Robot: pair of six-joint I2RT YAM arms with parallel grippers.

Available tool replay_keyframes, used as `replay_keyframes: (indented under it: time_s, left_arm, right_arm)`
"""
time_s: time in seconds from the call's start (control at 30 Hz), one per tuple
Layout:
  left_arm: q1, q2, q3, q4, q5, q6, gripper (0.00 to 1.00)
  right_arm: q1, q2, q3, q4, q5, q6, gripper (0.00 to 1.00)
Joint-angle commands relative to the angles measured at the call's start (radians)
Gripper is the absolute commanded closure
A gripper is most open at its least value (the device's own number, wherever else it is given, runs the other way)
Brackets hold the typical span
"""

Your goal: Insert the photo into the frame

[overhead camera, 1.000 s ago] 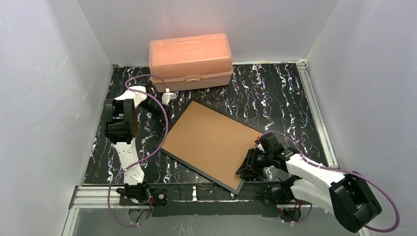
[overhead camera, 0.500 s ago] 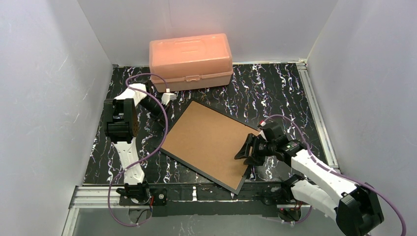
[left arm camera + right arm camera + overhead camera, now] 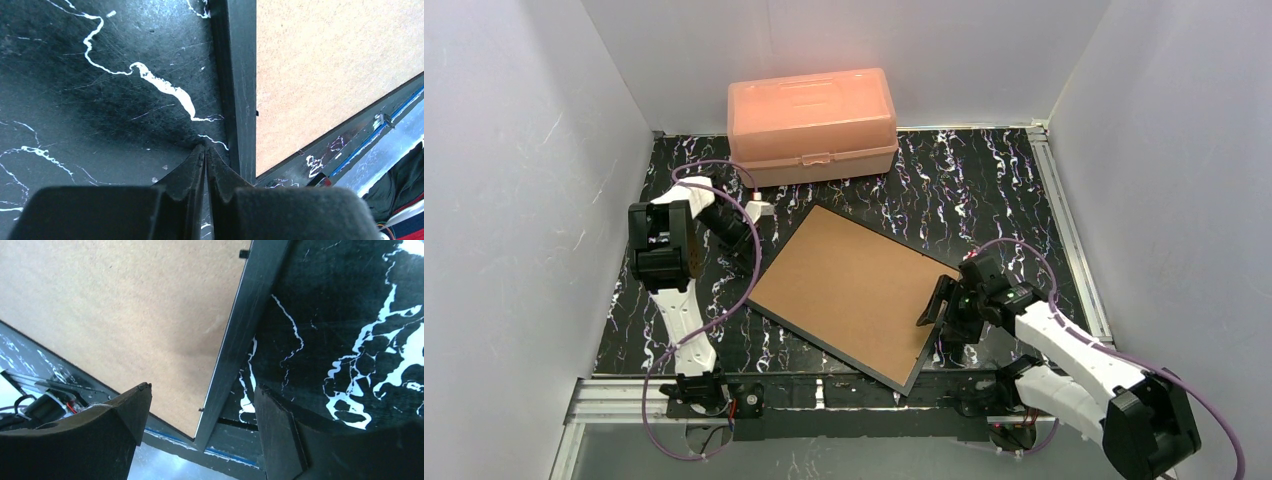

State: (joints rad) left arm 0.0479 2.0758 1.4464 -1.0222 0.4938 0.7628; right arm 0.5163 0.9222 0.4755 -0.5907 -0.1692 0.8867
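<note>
My right pincer is spreading wider, released, now hovering higher up over the right rail of the thin black frame than a moment ago. My left pincer is staying clenched on nothing, just beside the frame's other rail, over the glossy marbled tabletop. The frame is lying flat mid-picture, matte brown backing board facing up.

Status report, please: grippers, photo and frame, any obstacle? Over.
Left gripper shut, tips beside frame edge. Right gripper open over opposite edge. Backing board on top; photo not visible. Peach box apart, behind.
</note>
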Motion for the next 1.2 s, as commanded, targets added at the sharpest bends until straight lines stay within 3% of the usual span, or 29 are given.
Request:
replay_keyframes:
  time_s: [0.0, 0.2, 0.5, 0.67, 0.93, 1.17]
  left_arm:
    - [-0.013, -0.03, -0.046, 0.033, -0.027, 0.033, 0.96]
    - [-0.033, -0.056, -0.117, 0.048, -0.021, 0.065, 0.97]
    - [-0.034, -0.096, -0.192, 0.02, 0.0, 0.127, 0.98]
    - [-0.09, -0.131, -0.239, -0.032, 0.027, 0.181, 0.99]
    - [-0.172, -0.187, -0.337, -0.107, 0.055, 0.296, 0.98]
    - [-0.187, -0.199, -0.32, -0.181, 0.084, 0.343, 0.97]
  right_arm:
    - [-0.008, 0.05, 0.0, 0.088, 0.049, -0.011, 0.17]
    - [-0.024, 0.207, 0.075, 0.217, 0.046, -0.064, 0.17]
    - [-0.111, 0.503, 0.315, 0.234, -0.014, -0.246, 0.18]
    - [-0.154, 0.621, 0.427, 0.251, -0.067, -0.309, 0.19]
    - [-0.17, 0.777, 0.56, 0.277, -0.115, -0.345, 0.19]
    - [-0.17, 0.889, 0.661, 0.321, -0.167, -0.344, 0.18]
